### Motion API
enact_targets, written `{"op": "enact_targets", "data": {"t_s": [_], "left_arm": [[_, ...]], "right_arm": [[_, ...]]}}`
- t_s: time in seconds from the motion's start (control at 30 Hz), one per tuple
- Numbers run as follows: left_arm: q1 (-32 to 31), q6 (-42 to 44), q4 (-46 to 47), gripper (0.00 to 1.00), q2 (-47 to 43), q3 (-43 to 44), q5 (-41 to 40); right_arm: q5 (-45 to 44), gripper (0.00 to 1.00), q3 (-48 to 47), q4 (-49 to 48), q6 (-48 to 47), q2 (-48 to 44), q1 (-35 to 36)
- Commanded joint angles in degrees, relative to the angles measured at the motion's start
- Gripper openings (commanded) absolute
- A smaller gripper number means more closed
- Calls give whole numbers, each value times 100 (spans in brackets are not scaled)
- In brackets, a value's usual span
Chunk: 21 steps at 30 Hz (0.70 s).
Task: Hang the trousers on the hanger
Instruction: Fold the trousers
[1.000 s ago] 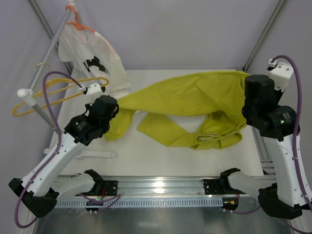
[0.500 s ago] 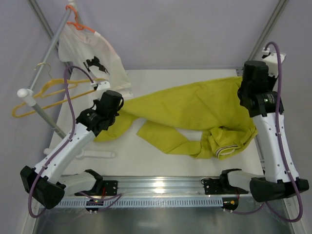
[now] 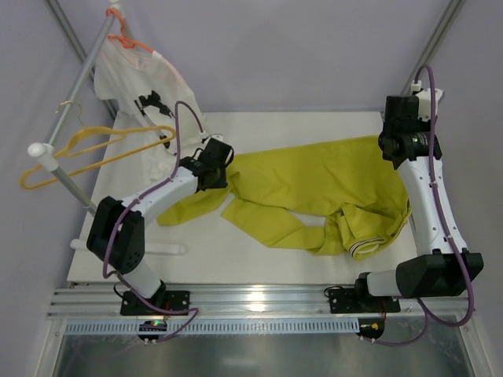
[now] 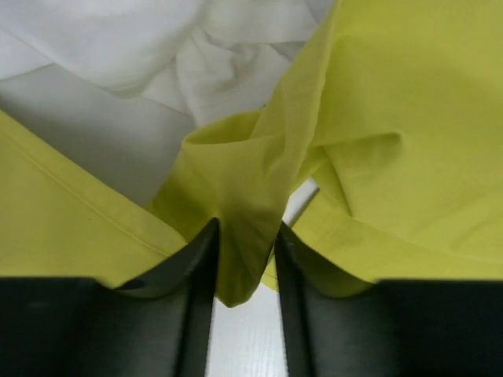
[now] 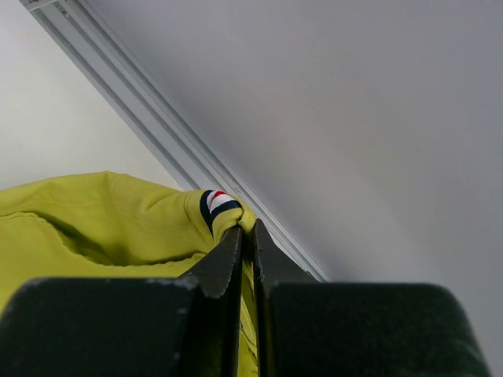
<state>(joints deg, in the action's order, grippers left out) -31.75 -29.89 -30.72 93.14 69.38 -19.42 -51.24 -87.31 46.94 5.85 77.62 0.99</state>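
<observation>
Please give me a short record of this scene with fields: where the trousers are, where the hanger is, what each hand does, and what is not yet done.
trousers: lying mostly on the table, crumpled
hanger: yellow, hangs bare on the rail at the left
left hand: open, a fold of one leg between its fingers
right hand: shut on the striped band, far right corner
also there: white T-shirt on an orange hanger, same rail
not yet done: trousers over the hanger

Crumpled yellow-green trousers [image 3: 314, 181] lie spread right of the hanging yellow hanger [image 3: 110, 155].
</observation>
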Motion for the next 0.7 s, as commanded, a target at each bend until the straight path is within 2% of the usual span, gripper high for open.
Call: {"op": "enact_targets", "data": {"t_s": [0.0,0.07,0.1,0.23,0.43,0.47,0.5,0.57,0.6,0.67], "left_arm": [[11,27,67,40,-94,383,394],[11,-95,-21,49,-417,121,256],[11,-148,-109,58,-550,-3,-41],[98,-526,-662,73,-912,-434,-605],[292,-790,-515,78,-956,-1023,-791],[292,-816,-470,79,-930,-1032,-791],[292,-895,-453,79,-860,-1024,-791],[292,-983,-365,79,-807,-1006,-757],[292,-1045,-295,79,-772,-1006,-678],[292,-1089,-259,79,-728,-945,-607]], "right_arm": [[27,4,-217,-255,48,33,-3],[9,4,-129,-308,22,33,-12],[18,4,-103,-343,13,33,-29],[97,3,-41,-396,66,77,-29],[88,4,-32,-203,267,192,-29],[88,4,-75,67,451,200,-247],[306,4,-163,313,670,244,-327],[762,4,-575,893,1837,376,-433],[1652,4,-681,1166,2172,385,-399],[2476,4,-341,627,2535,201,-189]]}}
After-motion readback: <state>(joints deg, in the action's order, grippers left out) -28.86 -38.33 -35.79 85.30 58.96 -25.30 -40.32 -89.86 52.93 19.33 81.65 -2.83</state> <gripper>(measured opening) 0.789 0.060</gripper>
